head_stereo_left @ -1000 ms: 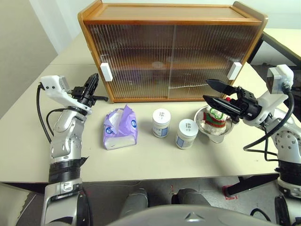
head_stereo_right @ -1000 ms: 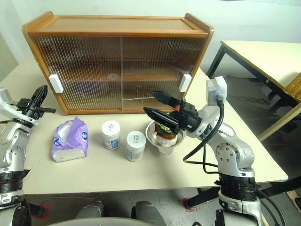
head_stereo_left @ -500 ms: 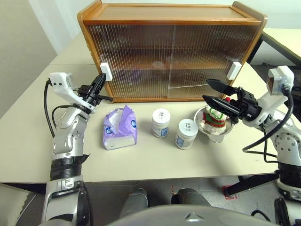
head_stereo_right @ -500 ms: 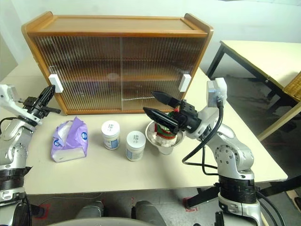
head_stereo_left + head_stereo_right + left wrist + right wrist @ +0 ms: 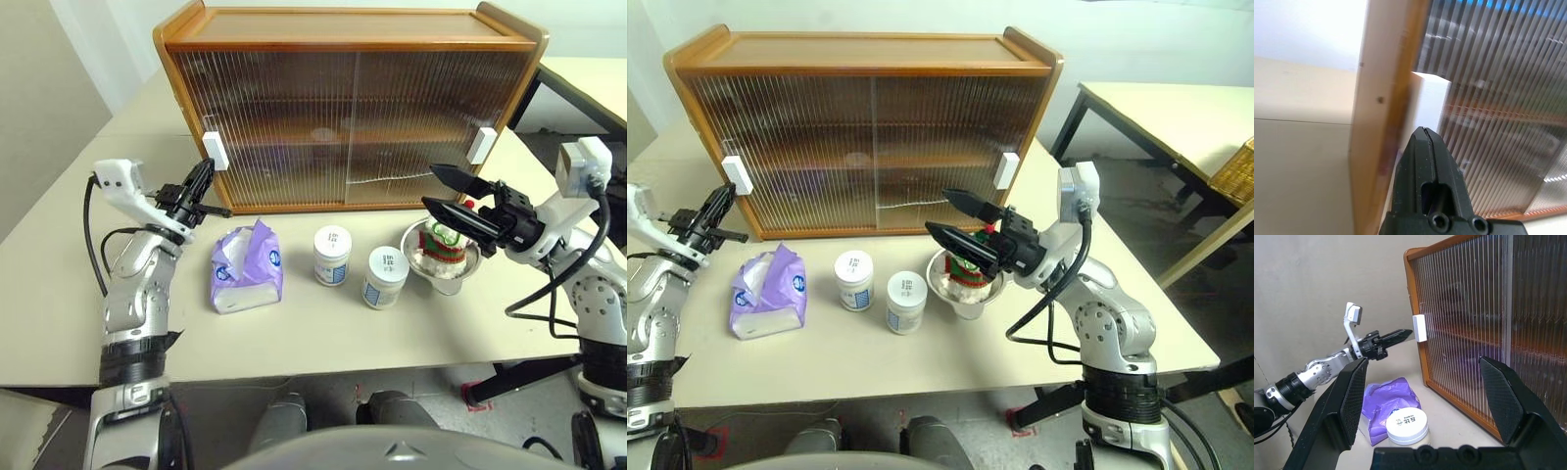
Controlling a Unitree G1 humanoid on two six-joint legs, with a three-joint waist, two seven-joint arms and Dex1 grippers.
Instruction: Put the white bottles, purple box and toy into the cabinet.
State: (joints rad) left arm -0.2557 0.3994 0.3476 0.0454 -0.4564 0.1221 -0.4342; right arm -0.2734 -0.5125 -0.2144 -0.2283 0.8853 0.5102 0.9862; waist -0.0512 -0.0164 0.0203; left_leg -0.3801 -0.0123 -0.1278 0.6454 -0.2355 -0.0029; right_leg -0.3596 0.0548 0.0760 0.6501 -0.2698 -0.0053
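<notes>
The left gripper (image 5: 201,177) is pressed together just beside the cabinet's (image 5: 343,108) left handle (image 5: 210,151), the right gripper (image 5: 441,191) is spread — holding nothing — above the toy (image 5: 449,245) in its bowl (image 5: 443,272), near the white bottles (image 5: 333,255).

Closed cabinet (image 5: 353,108), items (image 5: 333,255) in front

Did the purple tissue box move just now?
No. The purple box keeps its spot left of the white bottle, in front of the cabinet; only the camera shifted.

Two squat white plastic jars (image 5: 333,255) (image 5: 386,276), one lavender tissue pack (image 5: 244,271), one striped knitted toy (image 5: 446,244), one metal bowl (image 5: 441,272), one brown wooden cabinet (image 5: 348,29).
</notes>
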